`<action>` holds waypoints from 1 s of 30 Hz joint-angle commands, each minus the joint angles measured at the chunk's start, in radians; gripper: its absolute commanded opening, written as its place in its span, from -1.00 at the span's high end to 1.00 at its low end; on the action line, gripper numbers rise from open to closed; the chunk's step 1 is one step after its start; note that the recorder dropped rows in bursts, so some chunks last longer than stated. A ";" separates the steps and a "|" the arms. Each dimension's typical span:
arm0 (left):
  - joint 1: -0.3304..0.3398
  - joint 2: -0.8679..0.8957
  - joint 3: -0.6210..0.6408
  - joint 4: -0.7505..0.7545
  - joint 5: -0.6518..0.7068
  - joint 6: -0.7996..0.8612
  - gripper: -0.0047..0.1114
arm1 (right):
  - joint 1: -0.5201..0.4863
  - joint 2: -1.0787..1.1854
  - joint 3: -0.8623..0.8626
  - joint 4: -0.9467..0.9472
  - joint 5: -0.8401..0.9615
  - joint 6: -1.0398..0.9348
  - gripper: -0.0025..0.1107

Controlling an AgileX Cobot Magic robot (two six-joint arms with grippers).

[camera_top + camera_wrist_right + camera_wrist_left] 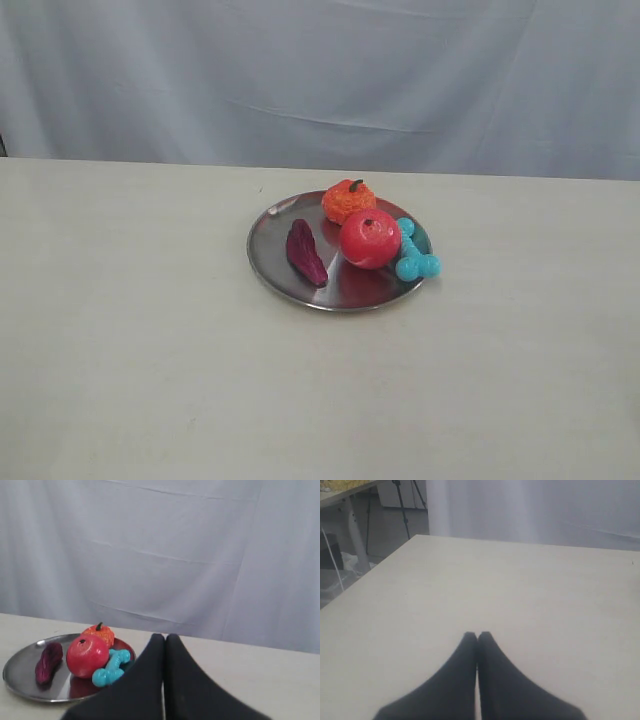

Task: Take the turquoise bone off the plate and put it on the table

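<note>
The turquoise bone (414,251) lies on the right rim of the silver plate (274,262), one end hanging over the edge, right beside a red apple. The right wrist view shows the same bone (111,667) on the plate (20,667), a short way off from my right gripper (164,638), whose black fingers are pressed shut on nothing. My left gripper (477,636) is shut too, over bare table (520,590), with no plate in its view. Neither gripper appears in the exterior view.
On the plate also sit a red apple (369,238), an orange toy fruit (348,200) and a dark red piece (305,252). A pale curtain (320,70) hangs behind the table (150,350). The table's far left edge (365,575) drops off toward furniture.
</note>
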 commanded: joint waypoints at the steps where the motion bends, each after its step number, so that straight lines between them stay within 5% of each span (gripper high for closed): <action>1: 0.002 -0.001 0.003 -0.001 -0.005 -0.004 0.92 | 0.005 -0.006 0.003 -0.012 -0.119 0.020 0.96; 17: 0.002 -0.001 0.003 -0.001 -0.005 -0.004 0.92 | 0.005 -0.006 0.003 0.073 -0.948 0.351 0.96; 24: 0.002 -0.001 0.003 -0.001 -0.005 -0.004 0.92 | 0.005 0.015 -0.225 0.248 -0.259 0.391 0.96; 30: 0.002 -0.001 0.003 -0.001 -0.005 -0.004 0.92 | 0.007 0.212 -0.430 0.203 -0.151 0.391 0.96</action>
